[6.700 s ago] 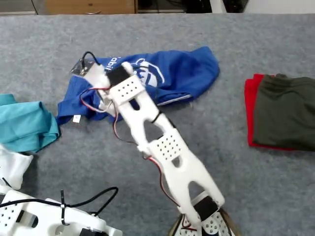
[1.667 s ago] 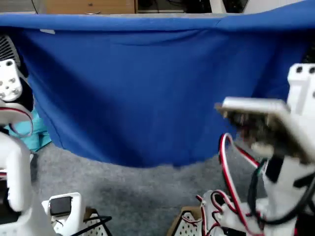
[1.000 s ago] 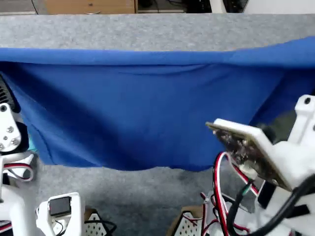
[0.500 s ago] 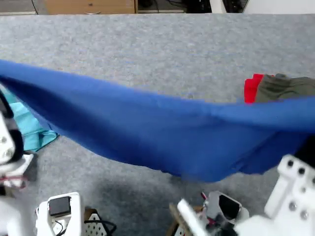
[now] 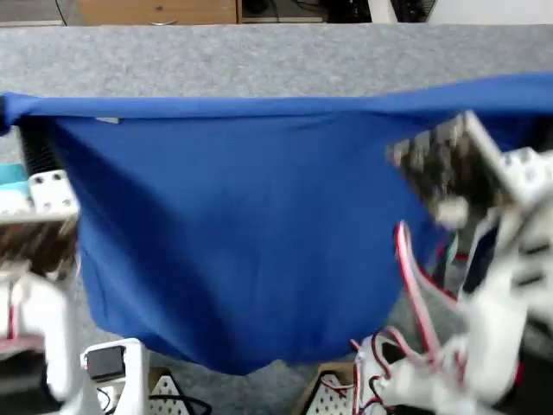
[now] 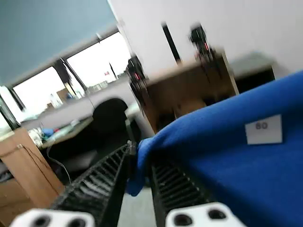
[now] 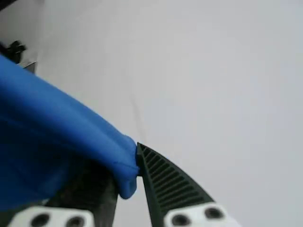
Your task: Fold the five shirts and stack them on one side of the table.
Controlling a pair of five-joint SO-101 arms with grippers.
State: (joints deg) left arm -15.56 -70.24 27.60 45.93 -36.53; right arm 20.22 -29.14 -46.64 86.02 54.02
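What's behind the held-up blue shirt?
Past the top edge of the blue shirt and below its hem, grey table shows. The hanging cloth covers the table's middle, so anything there is hidden.

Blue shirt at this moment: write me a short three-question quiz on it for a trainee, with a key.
1. True or false: the blue shirt is folded into a neat square.
2. The shirt's upper edge is held by: A) a person's hand; B) the left end effector and the right end effector; C) a clamp on the table.
3. Fill in: close to the left end effector, the shirt carries a small white ____.
Key: 1 false, it hangs spread out; 2 B; 3 tag.
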